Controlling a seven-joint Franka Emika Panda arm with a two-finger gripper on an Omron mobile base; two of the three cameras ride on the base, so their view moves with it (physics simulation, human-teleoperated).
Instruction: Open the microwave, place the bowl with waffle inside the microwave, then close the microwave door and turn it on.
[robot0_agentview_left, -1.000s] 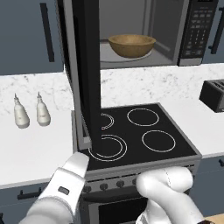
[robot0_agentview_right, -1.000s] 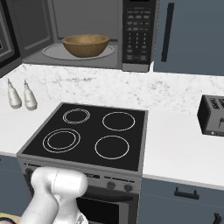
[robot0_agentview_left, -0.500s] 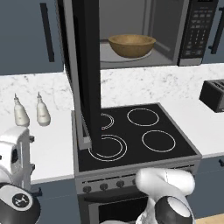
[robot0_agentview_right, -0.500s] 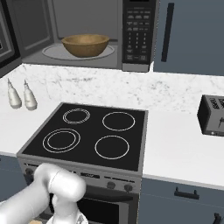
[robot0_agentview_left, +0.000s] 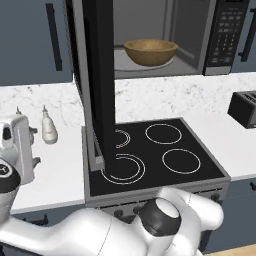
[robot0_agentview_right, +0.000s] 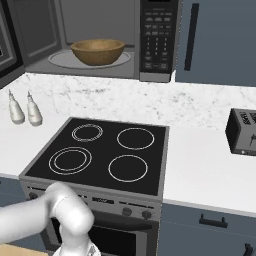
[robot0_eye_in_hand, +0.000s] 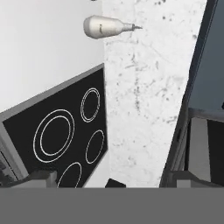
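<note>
The microwave (robot0_agentview_left: 165, 35) stands open above the counter, its door (robot0_agentview_left: 97, 75) swung out toward the camera and seen nearly edge-on in the left base view, reaching down over the left side of the cooktop (robot0_agentview_left: 150, 155). The bowl (robot0_agentview_left: 150, 51) sits inside on the round glass plate (robot0_agentview_right: 65, 58), in the middle of the grey cavity; from the right base view the bowl (robot0_agentview_right: 97, 51) is just left of the keypad strip (robot0_agentview_right: 156, 37). The waffle cannot be made out inside the bowl from these angles. The claw is at the far left of the left base view, over the white counter (robot0_agentview_left: 55, 170) and beside a pale bottle (robot0_agentview_left: 48, 127); its fingertips are not clear there, and in the hand view only their dark tops rise at the bottom edge, so whether it is released or clenched cannot be told. It holds nothing visible. The bowl is well apart from the claw, up and to the right, with the open door between them. The hand view is rolled sideways, showing the cooktop rings (robot0_eye_in_hand: 54, 133), the marbled wall (robot0_eye_in_hand: 144, 87) and a bottle (robot0_eye_in_hand: 107, 27). A black toaster (robot0_agentview_right: 243, 132) stands on the counter right of the stove.
</note>
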